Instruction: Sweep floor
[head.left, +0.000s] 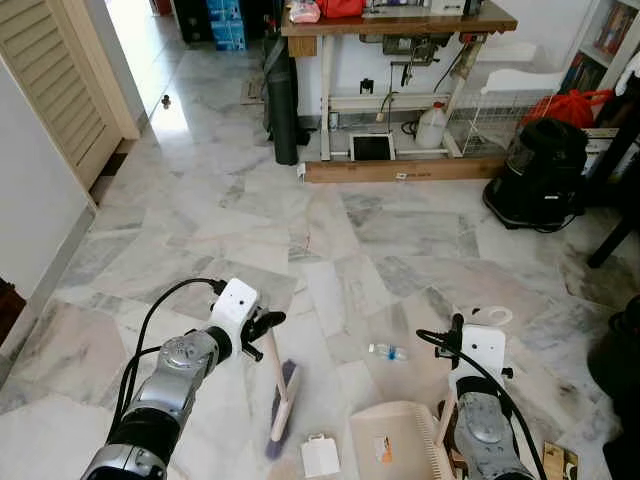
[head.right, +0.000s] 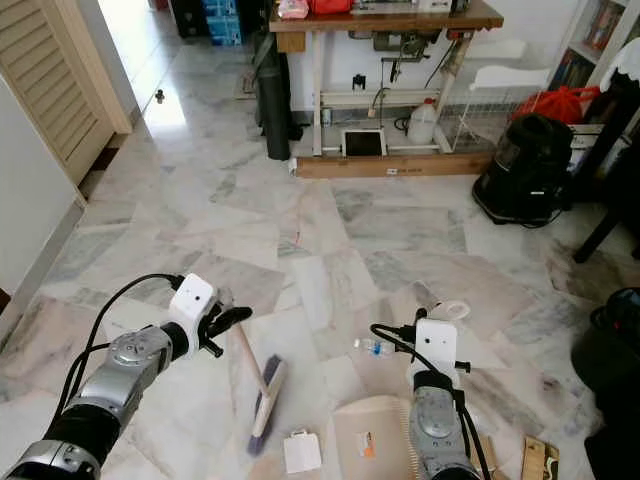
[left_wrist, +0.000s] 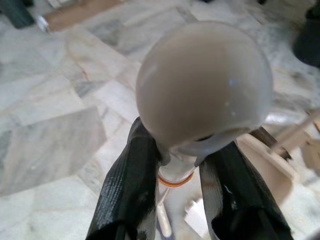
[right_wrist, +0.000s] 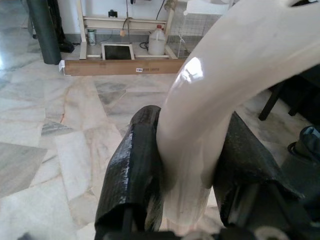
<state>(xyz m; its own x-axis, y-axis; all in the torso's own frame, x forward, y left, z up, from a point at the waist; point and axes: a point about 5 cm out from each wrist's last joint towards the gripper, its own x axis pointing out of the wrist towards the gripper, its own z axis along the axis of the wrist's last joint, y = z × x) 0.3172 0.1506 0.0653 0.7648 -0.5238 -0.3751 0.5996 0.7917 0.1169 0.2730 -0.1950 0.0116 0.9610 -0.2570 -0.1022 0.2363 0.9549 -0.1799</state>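
From my seat, far left there's a louvred door (head.left: 55, 80) against the white wall, then pale veined marble floor (head.left: 200, 200) running out ahead. Further along stands a dark rolled mat (head.left: 283, 110) upright by a wooden-topped table (head.left: 400, 22), with a long cardboard box (head.left: 400, 170) lying flat along the table's foot and a white jug (head.left: 432, 127) behind it. Out to the right sits a black vacuum cleaner (head.left: 540, 175), bulky and rounded, with a white wire basket (head.left: 495, 120) beyond it.

Down near me now. My left gripper (head.left: 262, 335) has its fingers (left_wrist: 131, 195) clamped around the neck of the broom (head.left: 281, 395), just under the rounded grey knob at the handle's end. The pale handle slants down to a purple-bristled head resting on the floor. Just beside that head lies a small white box (head.left: 320, 455). A small clear plastic bottle (head.left: 386, 351) lies on the tiles between the two arms, apart from the bristles.

Right side: my right gripper (right_wrist: 185, 165) is pinching the smooth, glossy cream handle of the dustpan (head.left: 400, 440), fingers (right_wrist: 132, 175) pressed on either side. The pan is flat on the floor, a bit of litter on it, a comb edge along its right side. A strip of wood (head.left: 558, 462) lies at the far right.
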